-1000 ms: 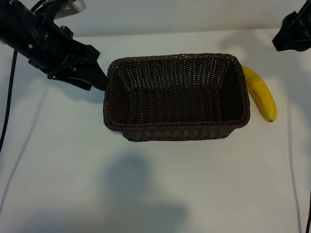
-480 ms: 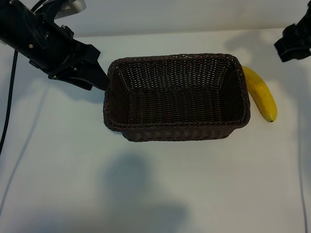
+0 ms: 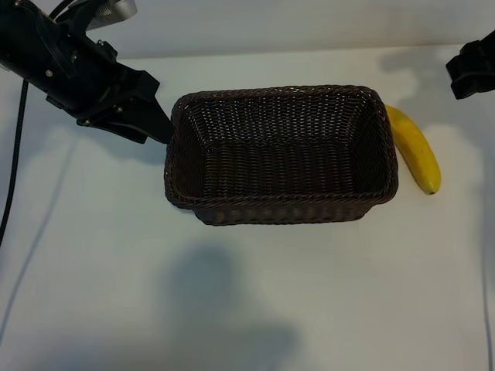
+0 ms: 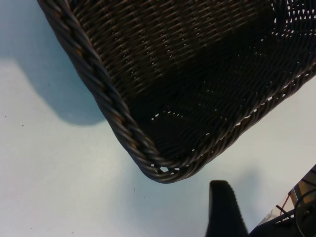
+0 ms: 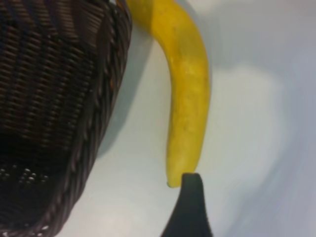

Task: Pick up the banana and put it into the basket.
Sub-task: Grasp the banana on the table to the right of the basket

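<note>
A: Where does the right gripper [image 3: 473, 71] stand?

B: At the far right edge of the exterior view, above the table [image 3: 255, 294] and up beyond the banana [image 3: 416, 149]. Its jaws stand well apart and hold nothing. In its own wrist view one dark fingertip [image 5: 190, 205] shows just beside the banana's narrow end, with no contact that can be made out.

A: And the banana itself?

B: It lies flat on the table just outside the basket [image 3: 280, 154], along the basket's right-hand short wall, close against it near the stem end. Its long axis runs roughly parallel to that wall, curving away from the rim toward the dark tip.

A: So which arm is nearer?

B: Clearly the right one. The left gripper [image 3: 143, 116] is parked at the basket's opposite corner, jaws apart and empty, with the whole basket between it and the fruit.

A: What does the next move turn on?

B: Probably on setting the open jaws across the banana's length, not along it, and coming down toward its middle. The basket wall sits near, so the inner finger has little room on that side.
</note>
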